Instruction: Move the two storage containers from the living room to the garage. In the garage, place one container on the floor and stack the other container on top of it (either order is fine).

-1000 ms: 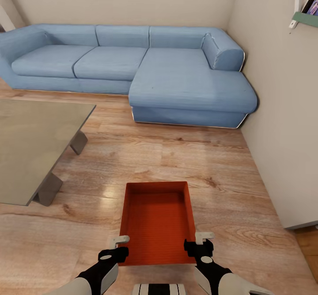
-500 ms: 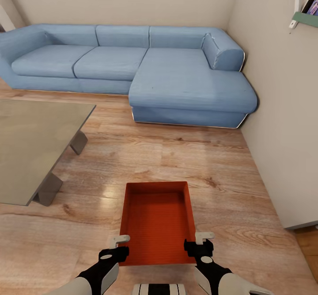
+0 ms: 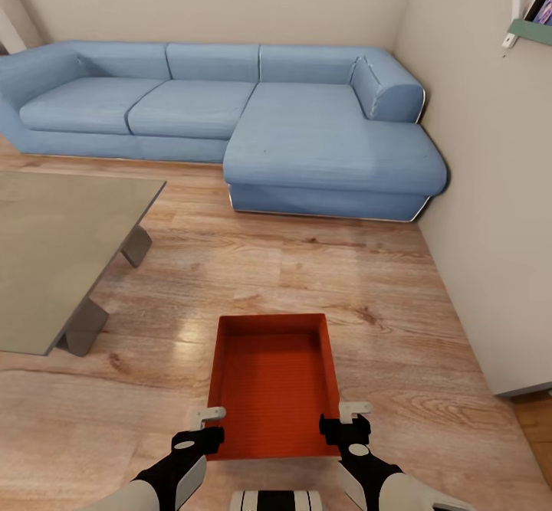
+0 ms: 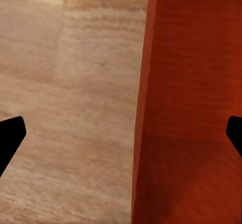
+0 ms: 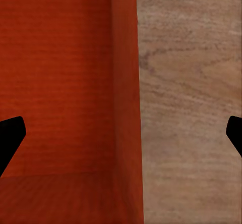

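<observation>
While the red-orange rectangular open-topped box [image 3: 273,384] sat on light wood plank flooring [image 3: 322,281], the left gripper [image 3: 208,420] and right gripper [image 3: 343,416] straddled its side walls, fingers spread apart.

Open plank floor [image 3: 322,281] ahead — table [image 3: 61,250] left, wall [image 3: 491,212] right

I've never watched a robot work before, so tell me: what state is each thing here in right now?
Storage container: upright on the wood floor, open-topped, empty.
Left gripper: open, straddling the container's left wall, not clamped.
Right gripper: open, straddling the container's right wall, not clamped.
Sofa: unoccupied, nothing lying on its cushions.
Coffee table: standing, top bare.
</observation>
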Available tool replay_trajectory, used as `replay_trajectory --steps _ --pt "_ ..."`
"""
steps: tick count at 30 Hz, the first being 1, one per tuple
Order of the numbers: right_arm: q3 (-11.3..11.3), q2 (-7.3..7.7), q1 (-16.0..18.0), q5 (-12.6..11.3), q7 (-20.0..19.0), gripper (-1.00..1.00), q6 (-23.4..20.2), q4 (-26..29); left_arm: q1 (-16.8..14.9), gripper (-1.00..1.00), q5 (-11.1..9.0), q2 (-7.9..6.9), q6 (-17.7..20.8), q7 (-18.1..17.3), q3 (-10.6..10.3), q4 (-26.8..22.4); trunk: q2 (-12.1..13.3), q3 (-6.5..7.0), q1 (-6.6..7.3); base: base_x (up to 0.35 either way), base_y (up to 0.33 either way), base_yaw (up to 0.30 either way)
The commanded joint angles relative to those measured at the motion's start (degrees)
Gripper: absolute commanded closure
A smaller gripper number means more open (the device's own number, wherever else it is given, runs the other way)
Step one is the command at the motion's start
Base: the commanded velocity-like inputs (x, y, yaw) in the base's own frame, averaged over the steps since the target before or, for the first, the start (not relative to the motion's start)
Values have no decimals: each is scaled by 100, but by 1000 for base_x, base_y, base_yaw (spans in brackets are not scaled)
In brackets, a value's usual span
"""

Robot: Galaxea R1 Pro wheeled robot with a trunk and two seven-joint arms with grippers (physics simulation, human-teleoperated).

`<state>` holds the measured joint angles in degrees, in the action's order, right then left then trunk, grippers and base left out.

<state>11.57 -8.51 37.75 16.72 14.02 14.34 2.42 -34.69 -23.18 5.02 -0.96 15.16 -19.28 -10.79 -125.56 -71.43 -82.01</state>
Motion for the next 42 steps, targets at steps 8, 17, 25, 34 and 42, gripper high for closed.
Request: replay_trajectory --steps 8,17,25,34,42 --pt "47 -2 3 60 22 -100 16 -7 -3 -100 -55 -1 -10 21 -50 0 -243 -112 -131 0 0 0" --pt "47 -2 3 60 22 -100 16 -6 -3 -100 -55 -1 -10 30 -50 -2 -243 -112 -131 0 0 0" --pt "47 -2 4 60 22 -100 16 -8 -3 -100 -55 -1 -10 31 -43 -2 -243 -112 -131 0 0 0" --pt "47 -2 4 56 22 -100 16 -7 -3 -100 -55 -1 -10 42 -41 12 -243 -112 -131 0 0 0" --pt "49 -10 4 60 30 -100 23 -12 -3 -100 -60 -1 -18 46 -41 57 -243 -112 -131 0 0 0"
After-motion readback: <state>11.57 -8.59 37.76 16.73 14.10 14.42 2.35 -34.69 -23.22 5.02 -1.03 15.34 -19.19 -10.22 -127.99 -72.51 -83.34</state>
